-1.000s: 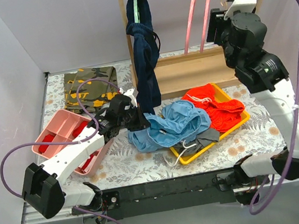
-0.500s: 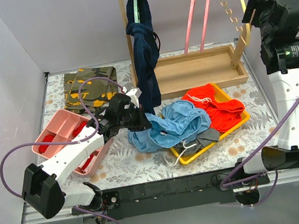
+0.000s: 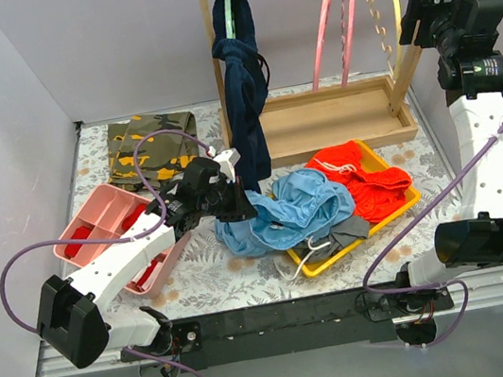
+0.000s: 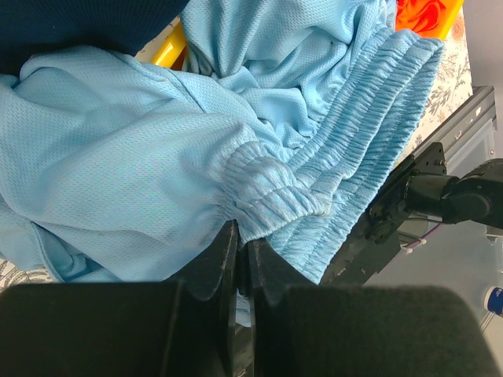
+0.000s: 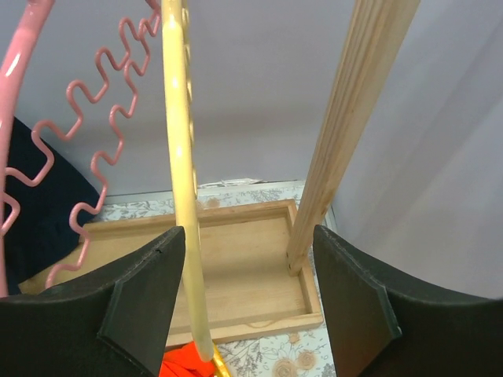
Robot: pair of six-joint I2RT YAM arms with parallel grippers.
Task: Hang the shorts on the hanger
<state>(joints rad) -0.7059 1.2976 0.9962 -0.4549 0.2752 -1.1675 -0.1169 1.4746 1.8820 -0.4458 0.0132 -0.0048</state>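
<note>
Shorts (image 3: 293,209), top view: light blue heap at centre frame, half on the flowered table (image 3: 246,275), half over the rim of the yellow tray (image 3: 314,266). Orange-red shorts (image 3: 364,175) lie in the tray just right of them. The left gripper (image 3: 236,206) sits at the heap's left edge. The right gripper (image 3: 411,22) is high at upper right, beside the hanger (image 3: 393,3) — a thin yellow loop on the wooden rack (image 3: 317,121), with pink hangers (image 3: 327,14) just left of it. A navy garment (image 3: 242,94) hangs at the rack's left post.

Left wrist view: the left gripper (image 4: 242,236) has its fingers pressed almost together on the gathered elastic waistband of the shorts (image 4: 149,149); the pinched fold itself is mostly hidden, so the grip looks real but shallow.

Right wrist view: the right gripper (image 5: 247,275) is spread wide. The hanger (image 5: 180,157) runs top to bottom between the fingers — close to the frame-left finger (image 5: 145,302), not clamped. The rack post (image 5: 354,126) stands at right.
</note>
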